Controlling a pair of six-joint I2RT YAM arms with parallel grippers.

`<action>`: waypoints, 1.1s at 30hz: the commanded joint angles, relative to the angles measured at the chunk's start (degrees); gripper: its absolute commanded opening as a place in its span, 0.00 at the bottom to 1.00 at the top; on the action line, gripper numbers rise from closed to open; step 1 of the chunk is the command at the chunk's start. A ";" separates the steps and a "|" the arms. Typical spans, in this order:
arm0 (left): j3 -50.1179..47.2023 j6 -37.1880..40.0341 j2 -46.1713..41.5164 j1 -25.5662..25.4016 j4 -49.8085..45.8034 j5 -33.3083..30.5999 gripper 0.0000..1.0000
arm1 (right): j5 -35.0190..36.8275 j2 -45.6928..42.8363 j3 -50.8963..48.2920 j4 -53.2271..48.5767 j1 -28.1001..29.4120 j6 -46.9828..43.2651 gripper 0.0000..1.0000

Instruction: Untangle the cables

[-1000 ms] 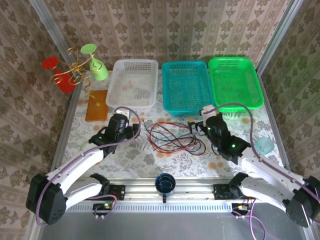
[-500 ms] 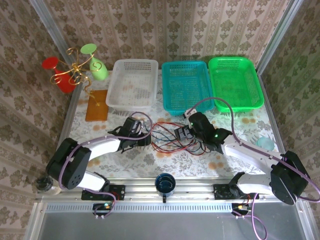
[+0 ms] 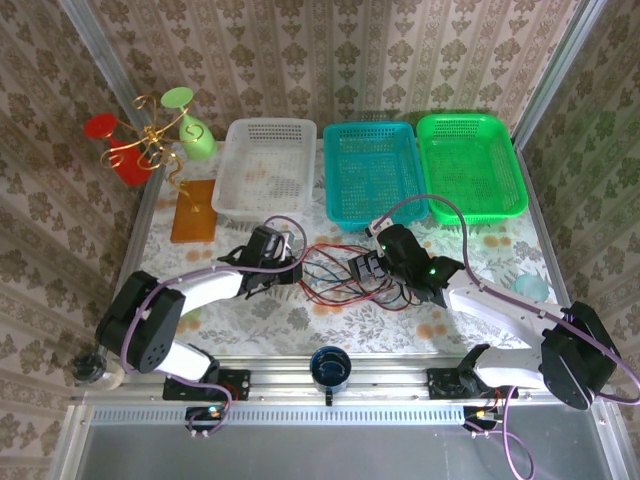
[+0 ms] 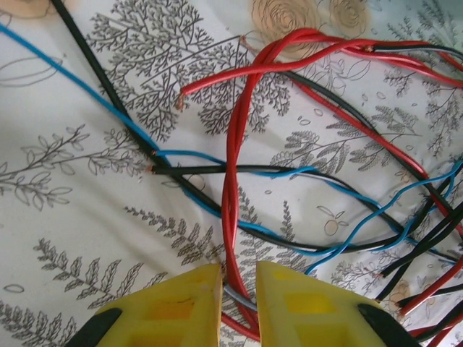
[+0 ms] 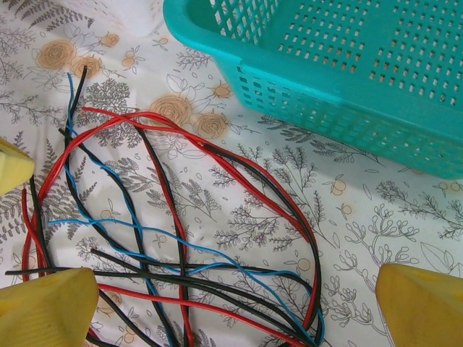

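So the cables (image 3: pixel 335 272) are sitting in one loose red, black and blue heap on the flowery cloth, just in front of the teal basket (image 3: pixel 328 175), not touching it. We're at the "grab a strand" step.

The left gripper (image 4: pixel 239 289) is off the basket's front-left corner, at that end of the heap. Its jaws are drawn in narrow around a pair of red strands that run straight between them. There's a sliver of gap either side, so honestly I can't tell if it's actually biting.

The right gripper (image 5: pixel 231 303) is straight in front of the basket, well above the heap, jaws spread wide and holding nothing.

Next move, I reckon: left clamps the red pair properly, right pins the black and blue ones, then pull red away from the basket, slowly, because red crosses over and under everything and could drag the lot.
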 commanded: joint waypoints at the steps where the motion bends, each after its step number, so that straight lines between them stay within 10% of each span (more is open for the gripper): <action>1: 1.19 0.19 0.87 0.16 -0.38 1.35 0.18 | -0.76 0.16 0.05 -0.12 0.07 0.05 1.00; 13: 1.44 0.40 0.42 -0.37 -2.76 -0.14 0.30 | -0.73 0.16 -0.20 -0.57 0.04 -0.04 1.00; 25: 2.17 0.90 1.00 -0.98 -3.04 -0.01 0.00 | -0.48 -0.23 -0.38 -0.52 0.04 -0.26 1.00; 33: 3.65 1.98 -0.75 -1.42 -5.40 -0.71 0.00 | -0.30 -0.71 -0.72 0.07 -0.22 -0.73 1.00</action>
